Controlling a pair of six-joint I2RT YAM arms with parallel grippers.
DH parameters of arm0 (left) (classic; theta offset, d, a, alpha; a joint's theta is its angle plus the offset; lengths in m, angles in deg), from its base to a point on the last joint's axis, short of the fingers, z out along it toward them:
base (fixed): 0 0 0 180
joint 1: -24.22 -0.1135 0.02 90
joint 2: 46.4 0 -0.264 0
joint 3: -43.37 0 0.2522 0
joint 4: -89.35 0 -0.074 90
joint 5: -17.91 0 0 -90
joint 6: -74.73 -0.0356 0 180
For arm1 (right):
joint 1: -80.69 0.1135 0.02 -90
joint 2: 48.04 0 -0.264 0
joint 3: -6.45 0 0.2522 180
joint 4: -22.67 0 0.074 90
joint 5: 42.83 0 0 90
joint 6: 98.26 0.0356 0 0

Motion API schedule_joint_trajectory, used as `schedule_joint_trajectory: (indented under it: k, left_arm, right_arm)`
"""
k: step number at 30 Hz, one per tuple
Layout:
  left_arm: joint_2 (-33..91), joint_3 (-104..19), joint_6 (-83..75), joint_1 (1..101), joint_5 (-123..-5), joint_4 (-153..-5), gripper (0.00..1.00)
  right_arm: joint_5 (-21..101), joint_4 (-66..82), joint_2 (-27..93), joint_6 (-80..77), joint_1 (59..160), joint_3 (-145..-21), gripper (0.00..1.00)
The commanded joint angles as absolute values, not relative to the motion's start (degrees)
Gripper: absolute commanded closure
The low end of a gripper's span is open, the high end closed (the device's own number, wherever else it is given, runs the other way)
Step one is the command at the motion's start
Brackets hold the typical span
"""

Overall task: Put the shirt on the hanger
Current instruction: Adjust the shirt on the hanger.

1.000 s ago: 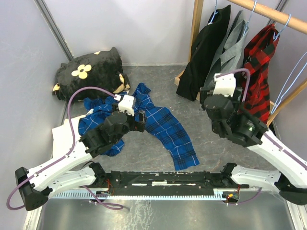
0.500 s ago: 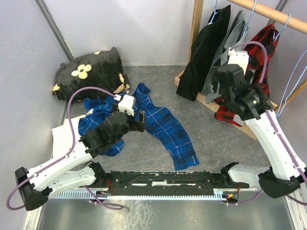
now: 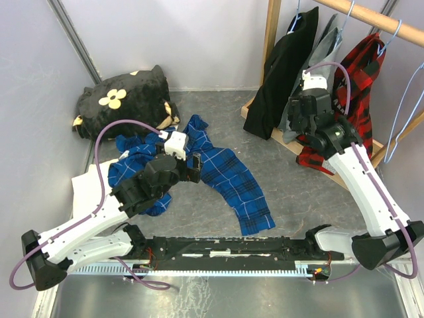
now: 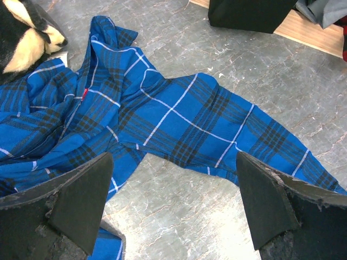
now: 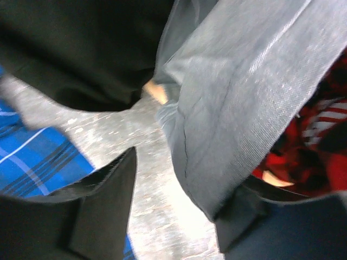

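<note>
The red-and-black plaid shirt [image 3: 361, 79] hangs from a light-blue wire hanger [image 3: 395, 28] on the wooden rail, its lower end draped onto the rack base [image 3: 317, 159]. In the right wrist view it shows at the right edge [image 5: 325, 162], with a patch of white stripes. My right gripper [image 3: 299, 118] is open in front of the hanging clothes. In its wrist view [image 5: 173, 216] a grey garment [image 5: 244, 97] hangs against its right finger [image 5: 244, 222]. My left gripper [image 3: 193, 167] [image 4: 173, 200] is open and empty, low over the floor by the blue plaid shirt [image 4: 162, 114].
A black garment [image 3: 285, 73] and the grey garment [image 3: 324, 50] hang left of the red shirt. An empty light-blue hanger [image 3: 405, 106] hangs at far right. The blue plaid shirt [image 3: 218, 179] lies on the floor. A black flowered cushion [image 3: 122, 99] sits at back left.
My right arm has swung up and back toward the rack, then shifted slightly left, so its gripper is now at the grey garment. The left arm has not moved.
</note>
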State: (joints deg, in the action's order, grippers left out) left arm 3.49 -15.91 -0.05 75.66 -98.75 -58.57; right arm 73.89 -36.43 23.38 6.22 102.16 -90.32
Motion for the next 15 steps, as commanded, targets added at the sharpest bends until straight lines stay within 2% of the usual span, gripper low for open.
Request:
schedule_joint_trajectory:
  k: [1, 4, 6, 15]
  left_arm:
    - [3.59, -15.92, -2.61, 75.24, -98.49, -59.76, 0.00]
    - [3.79, -16.01, -2.66, 75.26, -98.39, -59.80, 0.00]
    - [3.73, -16.09, -2.70, 75.21, -98.46, -59.73, 0.00]
    - [3.11, -15.82, -2.48, 75.20, -99.05, -59.45, 0.00]
  right_arm:
    - [58.67, -30.60, 21.66, 9.11, 102.12, -88.68, 0.45]
    - [52.09, -26.15, 20.35, 10.15, 102.13, -87.85, 0.55]
    - [49.55, -23.61, 19.64, 10.83, 102.09, -88.23, 0.58]
    - [46.23, -18.73, 18.14, 10.45, 102.13, -87.82, 0.58]
